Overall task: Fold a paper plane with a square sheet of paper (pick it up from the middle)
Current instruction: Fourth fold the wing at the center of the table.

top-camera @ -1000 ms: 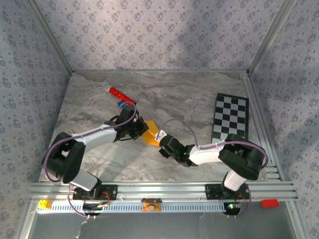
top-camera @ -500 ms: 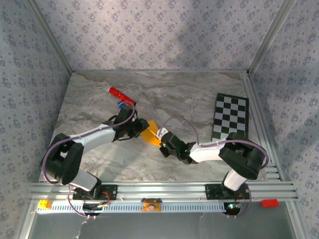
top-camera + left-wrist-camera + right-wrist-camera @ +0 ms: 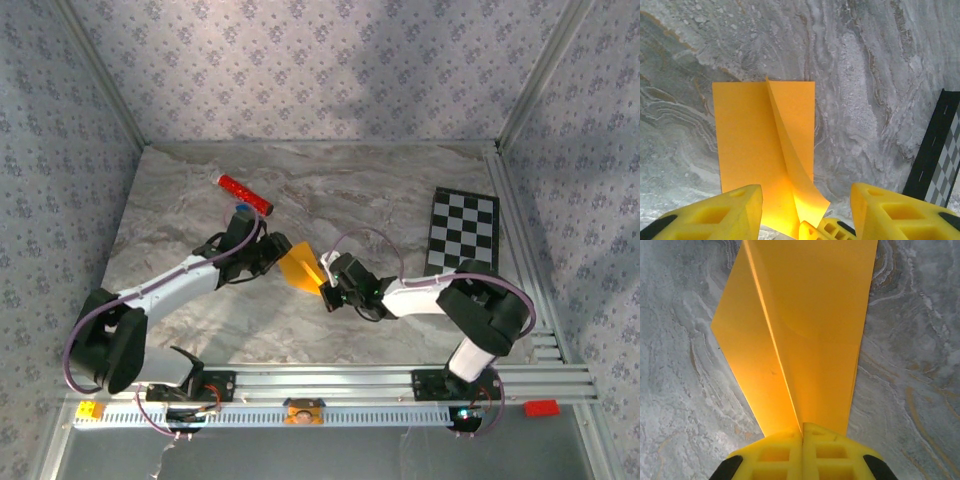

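We see the right end effector (image 3: 802, 432) with its two yellow fingers (image 3: 775, 455) pressed together on the near edge of the thin orange-yellow creased sheet of paper (image 3: 815, 330); the pinch sits at the foot of a sharp crease that runs away from the fingers up the sheet; a broad panel spreads to the right of that crease, and a narrower one falls away to the left over the grey marbled counter (image 3: 680, 365).

From the left wrist we find the left end effector (image 3: 807, 207) spread wide, its blocky yellow fingers (image 3: 720, 212) standing on either side of the paper's near end; whether either finger touches the sheet we cannot tell; between them the tips of the right end effector clamp the lower corner of a flap that lifts and curls up off the flat rectangle (image 3: 750, 150).

From above, the two end effectors meet near the middle of the counter (image 3: 350, 190), left (image 3: 272, 252) and right (image 3: 328, 283), with the paper (image 3: 298, 268) between them; a slim red cylinder (image 3: 245, 194) lies beyond the left arm, near its wrist; a black-and-white checkered board (image 3: 463, 238) lies flat at the right side, well apart from the paper.
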You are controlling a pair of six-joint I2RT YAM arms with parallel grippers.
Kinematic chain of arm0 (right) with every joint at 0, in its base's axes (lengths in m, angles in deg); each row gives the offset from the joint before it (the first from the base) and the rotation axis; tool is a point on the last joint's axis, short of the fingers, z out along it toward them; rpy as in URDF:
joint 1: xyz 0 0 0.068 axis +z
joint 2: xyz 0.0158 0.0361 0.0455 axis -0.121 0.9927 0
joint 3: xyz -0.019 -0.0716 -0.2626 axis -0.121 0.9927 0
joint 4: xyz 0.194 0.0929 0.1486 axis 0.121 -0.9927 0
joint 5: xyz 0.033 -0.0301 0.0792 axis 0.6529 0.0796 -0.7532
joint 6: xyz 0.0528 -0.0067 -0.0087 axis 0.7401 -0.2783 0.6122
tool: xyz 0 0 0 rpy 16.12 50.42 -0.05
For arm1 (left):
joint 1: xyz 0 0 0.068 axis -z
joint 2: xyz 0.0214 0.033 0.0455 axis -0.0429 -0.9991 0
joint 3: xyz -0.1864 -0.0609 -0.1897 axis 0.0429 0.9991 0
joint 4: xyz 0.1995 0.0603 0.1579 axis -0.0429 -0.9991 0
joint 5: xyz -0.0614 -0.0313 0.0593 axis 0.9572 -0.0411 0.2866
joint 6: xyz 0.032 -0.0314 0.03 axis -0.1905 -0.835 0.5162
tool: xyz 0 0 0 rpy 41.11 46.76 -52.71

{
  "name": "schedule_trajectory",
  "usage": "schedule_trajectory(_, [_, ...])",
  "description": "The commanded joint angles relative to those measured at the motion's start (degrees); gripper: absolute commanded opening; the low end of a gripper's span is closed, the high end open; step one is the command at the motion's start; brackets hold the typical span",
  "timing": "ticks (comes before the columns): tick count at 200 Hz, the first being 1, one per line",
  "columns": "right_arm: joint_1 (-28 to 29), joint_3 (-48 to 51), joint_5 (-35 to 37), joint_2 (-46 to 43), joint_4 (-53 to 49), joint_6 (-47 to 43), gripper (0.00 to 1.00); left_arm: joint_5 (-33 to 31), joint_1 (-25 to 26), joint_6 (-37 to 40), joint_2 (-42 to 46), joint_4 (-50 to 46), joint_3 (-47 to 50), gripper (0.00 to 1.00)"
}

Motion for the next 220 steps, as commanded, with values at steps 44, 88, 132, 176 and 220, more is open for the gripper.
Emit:
schedule_trajectory(44, [-2.8,-2.0,-9.1,2.7,-2.2,9.4,0.0,2.7,-0.4,-1.5,-0.4,3.5,2.9,0.2])
schedule_trajectory(88, [-5.5,-0.4,-14.1,3.1,1.2,14.3,0.0,5.2,0.1,-2.3,-2.0,7.2,4.6,0.11])
schedule_trajectory(132, [-8.1,0.7,-19.6,1.7,4.0,15.8,0.0,6.0,0.4,-1.9,-4.4,7.8,3.8,0.1])
schedule_trajectory(176, [-10.3,2.9,-23.9,1.7,9.4,20.4,0.0,7.5,1.4,-0.7,-7.4,8.8,1.6,0.1])
schedule_trajectory(220, [-11.2,4.0,-24.7,1.6,10.5,21.8,0.0,9.5,2.4,-0.1,-10.4,12.4,0.2,0.08])
